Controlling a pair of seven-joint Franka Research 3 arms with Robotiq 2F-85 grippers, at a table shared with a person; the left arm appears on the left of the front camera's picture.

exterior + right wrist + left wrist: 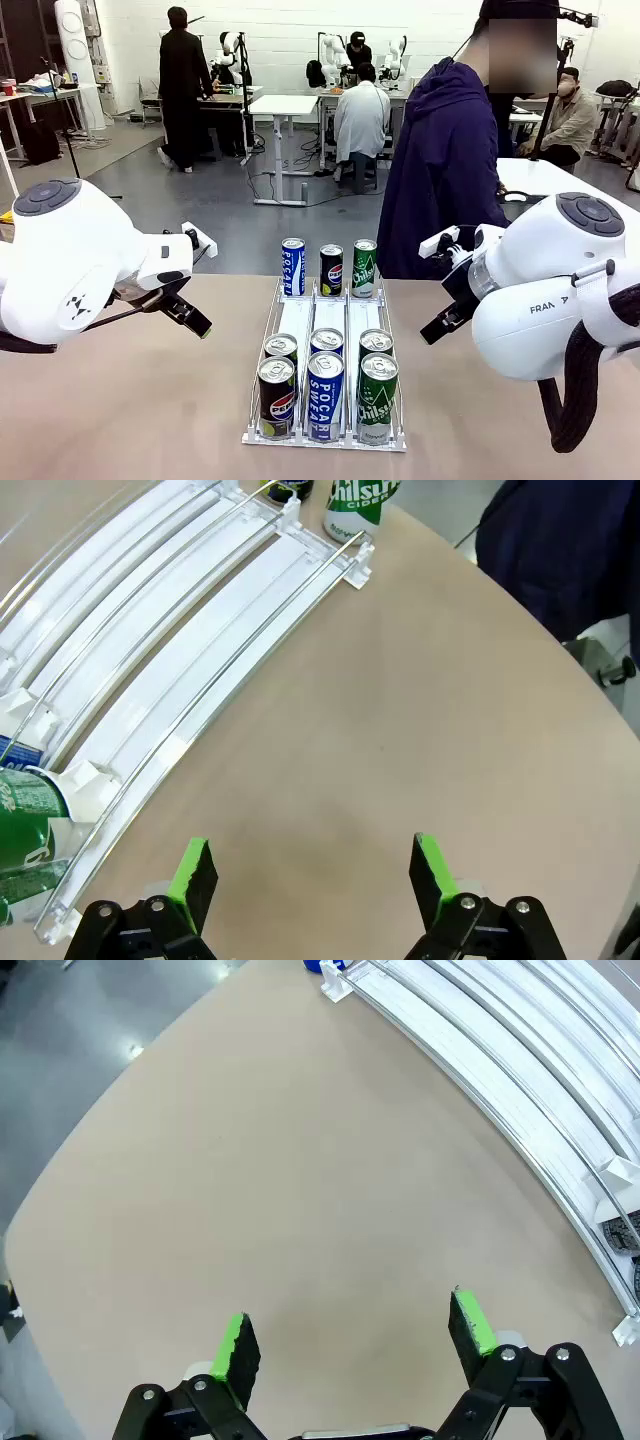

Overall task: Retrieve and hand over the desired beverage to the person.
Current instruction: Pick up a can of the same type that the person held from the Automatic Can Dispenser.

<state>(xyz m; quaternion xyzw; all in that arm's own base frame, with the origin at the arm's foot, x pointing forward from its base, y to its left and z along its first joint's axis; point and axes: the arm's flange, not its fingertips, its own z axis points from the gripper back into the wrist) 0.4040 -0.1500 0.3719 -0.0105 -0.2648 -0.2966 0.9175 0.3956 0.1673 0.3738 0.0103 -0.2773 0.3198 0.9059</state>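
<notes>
Front view: we note a white three-lane rack (328,318) at the middle of the tan table (130,410). At the rack's far end three cans stand upright, one per lane: a blue Pocari can (293,266) on the left, a black Pepsi can (331,269) in the middle and a green Chilsung can (365,267) on the right. At the near end the front row holds a near Pepsi can (276,397), a near can lettered "POCARI SWEAT" (325,395) and a near Chilsung can (377,397). Just behind each is a second can, whose label we cannot read.

The person (445,170), in a dark hooded jacket, stands at the far edge, right of the rack.

Left wrist view: the left claw (355,1325) is spread wide above bare table, holding nothing.

Right wrist view: the right claw (312,870) is likewise spread and empty, beside the rack. The green can at the top reads "CIDER".

The right arm (560,290) bears the letters "FRA".
</notes>
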